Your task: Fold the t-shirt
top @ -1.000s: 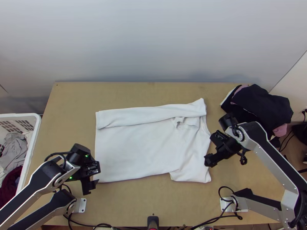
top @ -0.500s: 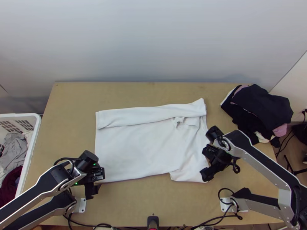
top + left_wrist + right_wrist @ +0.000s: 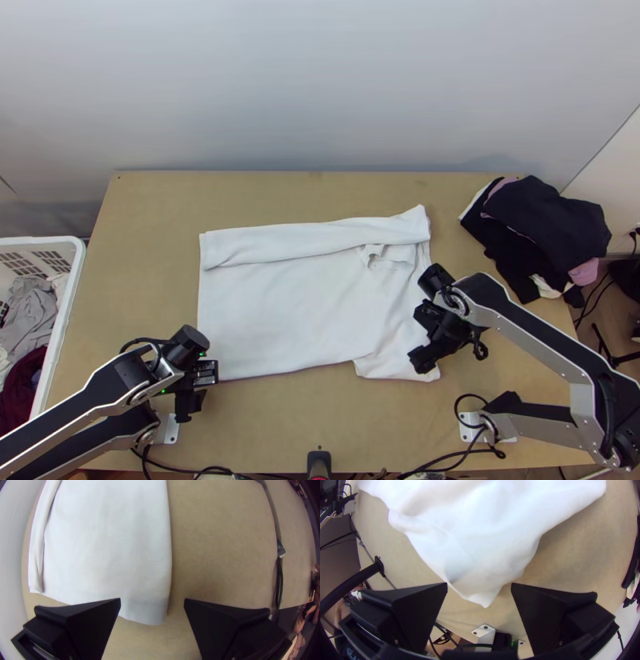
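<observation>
The left arm reached inward, its black, wide-fingered left gripper parted and holding nothing beside the hem's near corner. The black, flat-fingered right gripper angled over the near sleeve, spread and ungrasping. The smooth white cloth t-shirt lay mid-table, far side folded inward, its near edge well apart from the light wooden table's near edge.

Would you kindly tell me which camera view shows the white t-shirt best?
The top view: it takes in nearly the whole t-shirt, including its collar. The left wrist view shows a hem corner between the open jaws of the left gripper; the right wrist view, a sleeve corner between those of the right gripper.
</observation>
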`<state>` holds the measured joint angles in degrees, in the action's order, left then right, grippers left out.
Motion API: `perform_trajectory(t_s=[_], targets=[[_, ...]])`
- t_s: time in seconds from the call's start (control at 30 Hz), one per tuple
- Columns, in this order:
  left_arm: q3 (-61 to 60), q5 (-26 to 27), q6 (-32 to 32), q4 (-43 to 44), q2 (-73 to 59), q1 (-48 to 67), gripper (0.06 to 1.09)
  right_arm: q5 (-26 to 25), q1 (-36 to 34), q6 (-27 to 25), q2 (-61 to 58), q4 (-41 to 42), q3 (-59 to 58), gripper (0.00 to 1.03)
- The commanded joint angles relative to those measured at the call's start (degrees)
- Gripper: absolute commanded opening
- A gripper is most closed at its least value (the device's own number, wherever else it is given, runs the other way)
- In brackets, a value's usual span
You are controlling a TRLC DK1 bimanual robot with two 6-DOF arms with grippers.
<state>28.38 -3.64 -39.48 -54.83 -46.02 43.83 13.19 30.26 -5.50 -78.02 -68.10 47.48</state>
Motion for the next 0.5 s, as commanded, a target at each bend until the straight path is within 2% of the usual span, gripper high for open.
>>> perform_trajectory(t_s=[0.0,0.07,0.27,0.4,0.47], targets=[[-1.31,-0.49,-0.59,1.04,-0.56,0.37,0.98,-0.27,0.76,1.01,-1.52,1.83,-1.25,0.87],[-1.49,-0.49,-0.59,1.04,-0.65,0.37,0.94,-0.27,1.38,1.01,-2.05,1.83,-1.96,0.86],[-1.31,-0.4,-0.59,0.34,-0.65,0.37,0.94,-0.18,2.17,0.93,-2.23,2.62,-2.92,0.66],[-2.01,-0.67,-0.59,0.69,-0.39,0.37,0.94,-0.18,2.17,0.93,-2.14,3.85,-3.1,0.47],[-2.37,-2.16,-0.77,1.65,-0.39,0.37,0.94,-0.18,2.17,0.93,-2.05,4.11,-3.01,0.44]])
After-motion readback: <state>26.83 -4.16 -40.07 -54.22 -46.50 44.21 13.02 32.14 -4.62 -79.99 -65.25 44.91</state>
